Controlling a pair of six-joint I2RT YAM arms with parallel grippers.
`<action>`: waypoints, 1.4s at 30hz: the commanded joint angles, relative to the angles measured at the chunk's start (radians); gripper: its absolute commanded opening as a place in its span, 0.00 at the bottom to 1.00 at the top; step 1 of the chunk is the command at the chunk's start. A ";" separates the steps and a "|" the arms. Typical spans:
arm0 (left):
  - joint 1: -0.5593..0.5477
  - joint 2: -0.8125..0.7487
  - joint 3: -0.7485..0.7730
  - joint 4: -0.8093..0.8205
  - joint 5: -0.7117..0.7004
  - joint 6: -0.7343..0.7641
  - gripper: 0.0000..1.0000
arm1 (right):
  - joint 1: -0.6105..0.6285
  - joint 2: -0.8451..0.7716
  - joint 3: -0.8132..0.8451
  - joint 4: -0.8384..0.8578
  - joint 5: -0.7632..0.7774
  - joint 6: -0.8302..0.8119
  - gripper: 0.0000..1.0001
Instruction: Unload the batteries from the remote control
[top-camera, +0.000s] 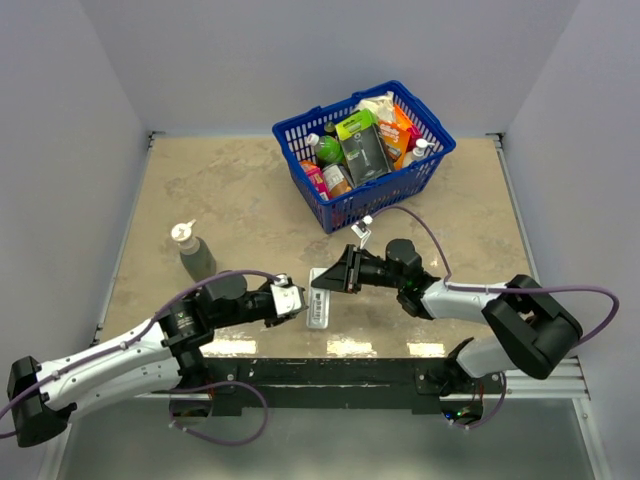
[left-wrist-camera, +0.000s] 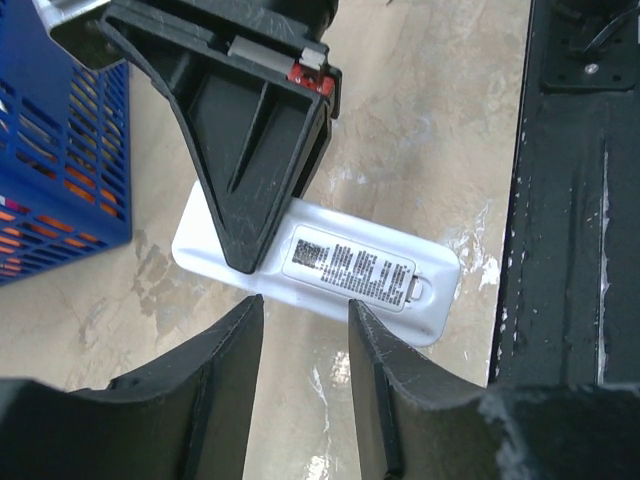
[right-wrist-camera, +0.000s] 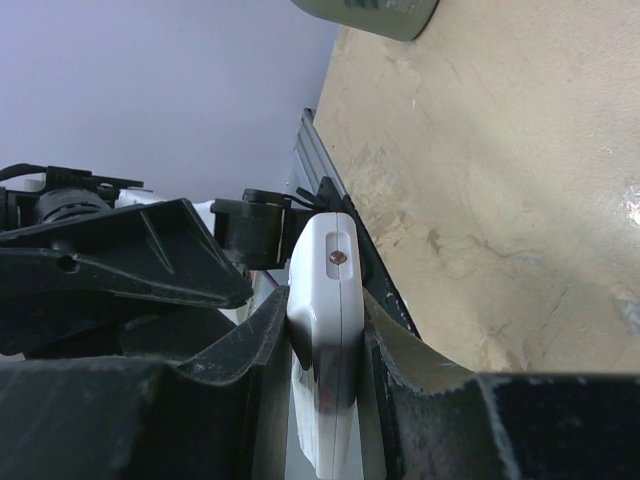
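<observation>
Right gripper (right-wrist-camera: 327, 312) is clamped on one end of the remote control (left-wrist-camera: 350, 266). I reckon that's to pin it steady, printed back facing my other arm, so the cover can be worked. Left gripper (left-wrist-camera: 305, 306) hangs spread, with its fingertips just short of the remote's long edge and not touching. The batteries are out of sight, and the back looks closed.
</observation>
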 joint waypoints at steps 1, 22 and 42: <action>-0.037 0.000 0.005 0.022 -0.078 0.024 0.46 | -0.003 -0.009 0.025 0.039 -0.012 -0.002 0.00; -0.065 0.100 0.046 0.030 -0.059 0.056 0.63 | -0.003 0.053 0.044 0.090 -0.022 0.027 0.00; -0.094 0.105 0.061 0.050 -0.053 0.070 0.68 | -0.003 0.047 0.048 0.087 -0.015 0.030 0.00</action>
